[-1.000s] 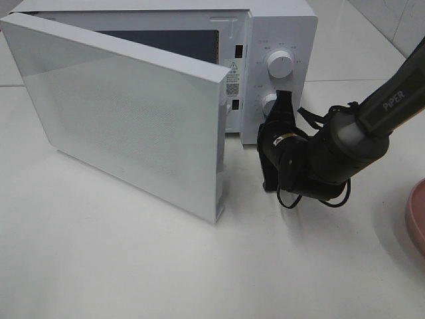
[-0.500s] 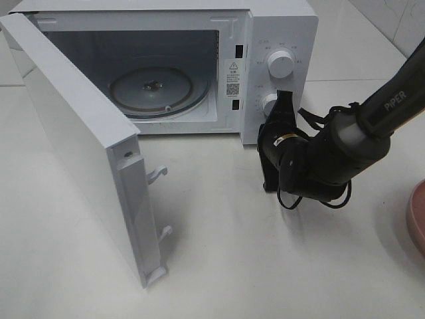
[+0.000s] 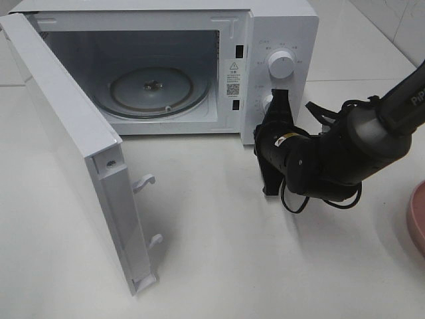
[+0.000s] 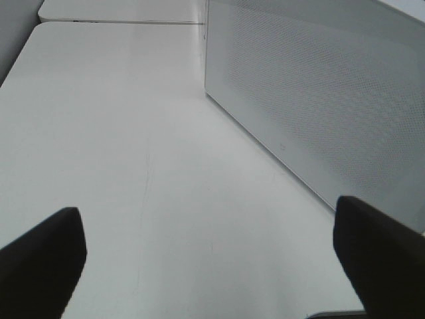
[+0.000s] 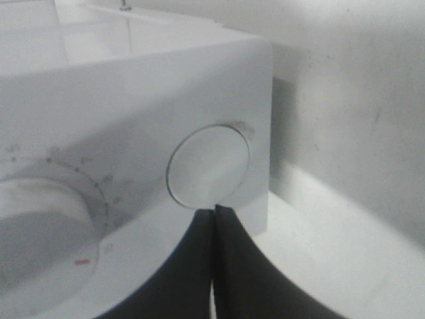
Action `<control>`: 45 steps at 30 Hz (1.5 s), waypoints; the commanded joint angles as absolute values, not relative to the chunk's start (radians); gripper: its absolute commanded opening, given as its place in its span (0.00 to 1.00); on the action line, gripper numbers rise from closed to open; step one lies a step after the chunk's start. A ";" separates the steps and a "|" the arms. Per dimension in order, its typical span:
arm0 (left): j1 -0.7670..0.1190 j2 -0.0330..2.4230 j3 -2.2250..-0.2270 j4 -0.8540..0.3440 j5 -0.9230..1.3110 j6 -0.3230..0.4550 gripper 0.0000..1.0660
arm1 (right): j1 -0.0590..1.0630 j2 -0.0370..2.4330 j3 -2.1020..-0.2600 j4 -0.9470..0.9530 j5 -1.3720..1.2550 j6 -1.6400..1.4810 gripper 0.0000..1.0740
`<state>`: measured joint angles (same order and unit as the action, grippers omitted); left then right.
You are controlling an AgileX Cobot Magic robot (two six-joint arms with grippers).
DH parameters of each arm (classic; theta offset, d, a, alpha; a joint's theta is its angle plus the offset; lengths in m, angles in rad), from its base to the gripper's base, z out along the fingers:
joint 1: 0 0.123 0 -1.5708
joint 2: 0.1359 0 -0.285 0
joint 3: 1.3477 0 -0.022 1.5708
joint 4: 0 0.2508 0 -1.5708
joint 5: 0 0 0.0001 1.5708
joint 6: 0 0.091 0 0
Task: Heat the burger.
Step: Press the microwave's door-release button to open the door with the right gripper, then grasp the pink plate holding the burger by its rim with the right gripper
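Burger not in any view; only the plate (image 3: 418,219) rim shows at the right edge, no burger on the part seen; microwave (image 3: 285,33) door (image 3: 66,133) open, turntable (image 3: 151,90) bare; right jaws shut, tips at the round button (image 5: 208,166); left jaws wide, empty, over the table (image 4: 133,133). Likely light, soft, a tall stack whose layers slide; grip gently across the sides, low, kept level.

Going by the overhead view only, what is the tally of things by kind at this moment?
Microwave: 1
Glass turntable: 1
Pink plate: 1
Robot arm: 1
Total: 4
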<state>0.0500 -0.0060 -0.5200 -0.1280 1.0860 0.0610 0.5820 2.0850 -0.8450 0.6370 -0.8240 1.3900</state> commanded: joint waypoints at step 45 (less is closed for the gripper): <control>0.051 -0.022 -0.517 -0.128 1.072 0.060 0.87 | 0.524 1.403 -0.591 0.156 0.279 0.257 0.06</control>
<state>0.0500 -0.0060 -0.5200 -0.1280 1.0860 0.0610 0.5310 1.4420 -0.5900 0.2320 0.1950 0.2890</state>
